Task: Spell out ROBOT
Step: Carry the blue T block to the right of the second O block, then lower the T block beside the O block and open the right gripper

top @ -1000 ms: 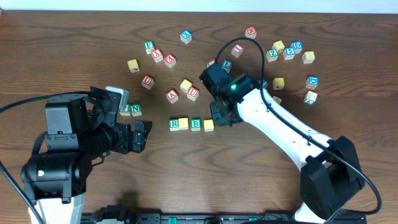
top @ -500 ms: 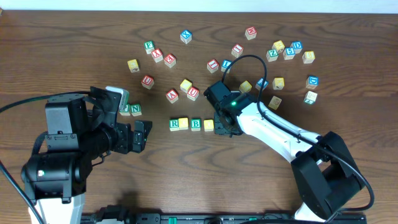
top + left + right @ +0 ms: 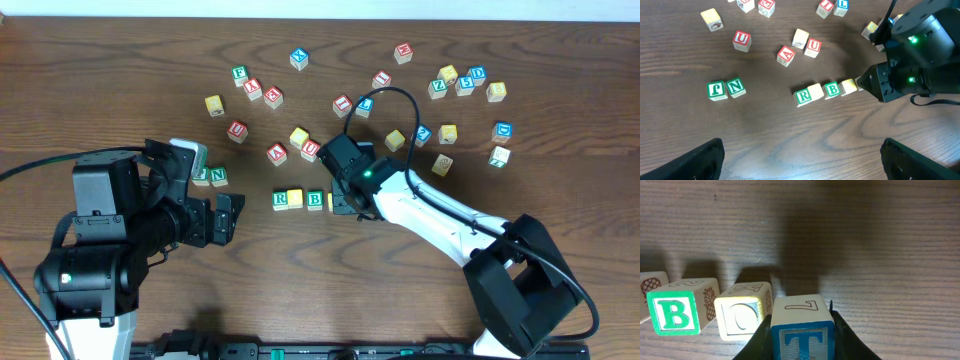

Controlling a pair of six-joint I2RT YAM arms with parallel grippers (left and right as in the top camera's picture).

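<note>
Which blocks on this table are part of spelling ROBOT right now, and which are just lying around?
Job: R block, yellow block beside it (letter unreadable), B block, O block, T block clamped in the right gripper.
Lying about: green N block, green block beside it, red A block, red U block, second red U block.

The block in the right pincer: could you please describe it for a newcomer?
Near the middle of the wooden table lies a short row of blocks. At its right end the right pincer grips the T block, beside the O block. Its letter is blue, whereas the B block shows green.
</note>
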